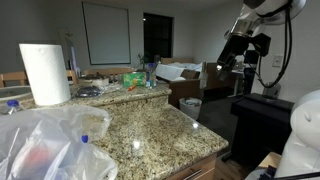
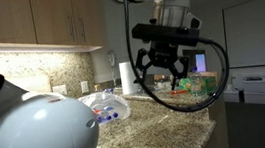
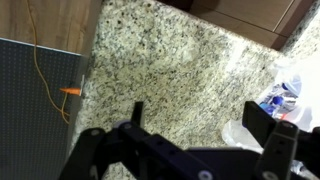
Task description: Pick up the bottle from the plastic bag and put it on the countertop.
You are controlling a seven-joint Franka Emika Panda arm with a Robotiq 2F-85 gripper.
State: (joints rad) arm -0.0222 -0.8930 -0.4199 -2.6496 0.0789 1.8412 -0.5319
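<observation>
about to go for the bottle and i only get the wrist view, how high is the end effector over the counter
observer: The end effector hangs well above the speckled beige granite countertop, touching nothing.
operator: bag runs off my frame, what's past it
observer: A white paper towel roll stands upright on the counter behind the crinkled translucent plastic bag, near the wall.
operator: anything overhead there
observer: Wooden wall cabinets hang above that stretch of counter.

In an exterior view the bag [image 1: 80, 130] runs off the frame at 7 o'clock, the bottle [image 1: 35, 160] inside a red blur; the wrist view cuts both off at 3 o'clock.
</observation>
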